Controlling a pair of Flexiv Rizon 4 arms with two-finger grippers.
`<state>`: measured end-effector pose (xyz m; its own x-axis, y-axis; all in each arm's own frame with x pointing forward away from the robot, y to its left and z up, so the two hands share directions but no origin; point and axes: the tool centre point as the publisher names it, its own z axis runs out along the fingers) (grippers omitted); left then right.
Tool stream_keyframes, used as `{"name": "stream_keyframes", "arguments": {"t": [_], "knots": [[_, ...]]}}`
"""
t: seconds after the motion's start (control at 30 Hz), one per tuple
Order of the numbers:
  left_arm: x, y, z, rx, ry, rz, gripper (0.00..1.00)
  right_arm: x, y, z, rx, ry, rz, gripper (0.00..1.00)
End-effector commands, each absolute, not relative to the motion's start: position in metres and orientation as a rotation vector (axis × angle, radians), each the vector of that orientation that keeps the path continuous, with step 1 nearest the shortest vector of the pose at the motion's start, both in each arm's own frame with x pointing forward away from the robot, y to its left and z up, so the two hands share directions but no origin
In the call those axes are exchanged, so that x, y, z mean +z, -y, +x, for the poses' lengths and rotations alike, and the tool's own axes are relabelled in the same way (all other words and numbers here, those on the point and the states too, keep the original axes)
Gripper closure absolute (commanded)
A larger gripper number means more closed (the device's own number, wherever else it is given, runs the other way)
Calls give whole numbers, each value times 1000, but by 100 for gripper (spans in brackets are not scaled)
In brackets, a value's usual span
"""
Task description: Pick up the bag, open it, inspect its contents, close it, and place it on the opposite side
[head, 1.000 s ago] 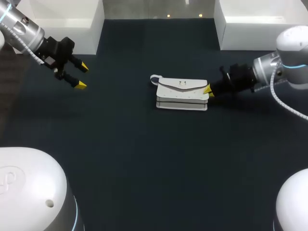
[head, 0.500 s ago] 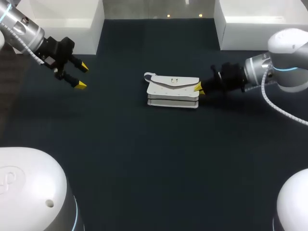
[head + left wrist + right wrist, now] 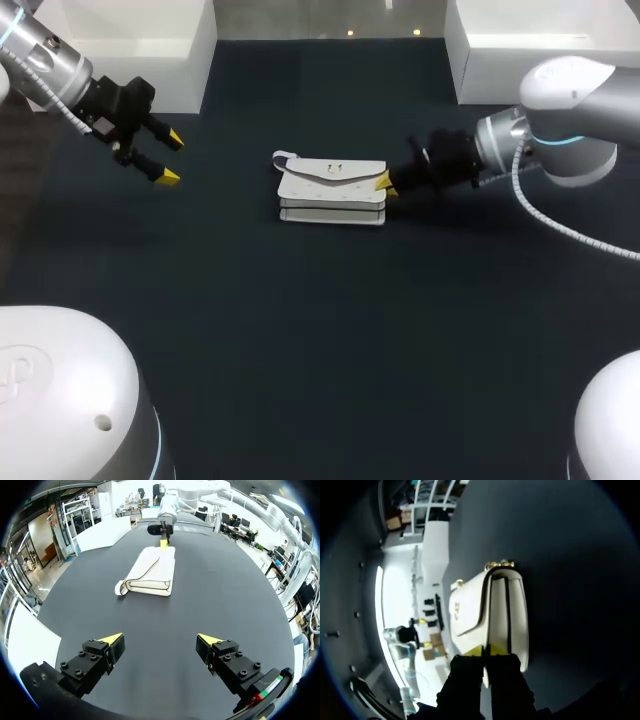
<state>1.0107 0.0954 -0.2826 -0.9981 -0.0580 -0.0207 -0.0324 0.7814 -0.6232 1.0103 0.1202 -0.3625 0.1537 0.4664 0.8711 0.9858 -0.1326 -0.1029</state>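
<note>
A white flap bag (image 3: 332,190) with a small gold clasp lies flat on the dark table, about midway across. My right gripper (image 3: 385,183) is at its right end, shut on the bag's edge. In the right wrist view the bag (image 3: 490,610) stretches away ahead of the closed yellow tips of the right gripper (image 3: 485,652). My left gripper (image 3: 170,157) hangs open over the far left of the table, well apart from the bag. In the left wrist view the bag (image 3: 152,570) lies ahead of the left gripper (image 3: 160,639), with the right gripper (image 3: 163,542) at its far end.
A white box (image 3: 140,40) stands at the back left corner and another white box (image 3: 520,60) at the back right. The dark tabletop (image 3: 320,330) stretches bare toward the front, between the two arm bases.
My right gripper has moved left and taken the bag along with it, from right of the middle to about the middle. The left arm has kept still.
</note>
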Motion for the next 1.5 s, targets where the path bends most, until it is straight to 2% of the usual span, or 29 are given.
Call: {"name": "stream_keyframes", "arguments": {"t": [0.03,0.5,0.53,0.57,0.6,0.63,1.03,1.5], "knots": [[-284,-95,1011,-1026,-2925,-74,0,-364,-133,1018,-890,1416,-1701,100],[-284,-95,1011,-1026,-2925,-74,0,-363,-141,1023,-885,1427,-1696,100],[-284,-95,1011,-1026,-2925,-74,0,-363,-140,1023,-885,1426,-1698,83],[-284,-95,1011,-1026,-2925,-74,0,-363,-140,1023,-886,1425,-1698,60],[-284,-95,1011,-1026,-2925,-74,0,-363,-139,1023,-887,1424,-1697,15],[-284,-95,1011,-1026,-2925,-74,0,-362,-138,1023,-889,1422,-1697,0],[-284,-95,1011,-1026,-2925,-74,0,-346,-108,1018,-924,1465,-1726,0],[-284,-95,1011,-1026,-2925,-74,0,-308,-92,997,-876,1954,-1771,0]]}}
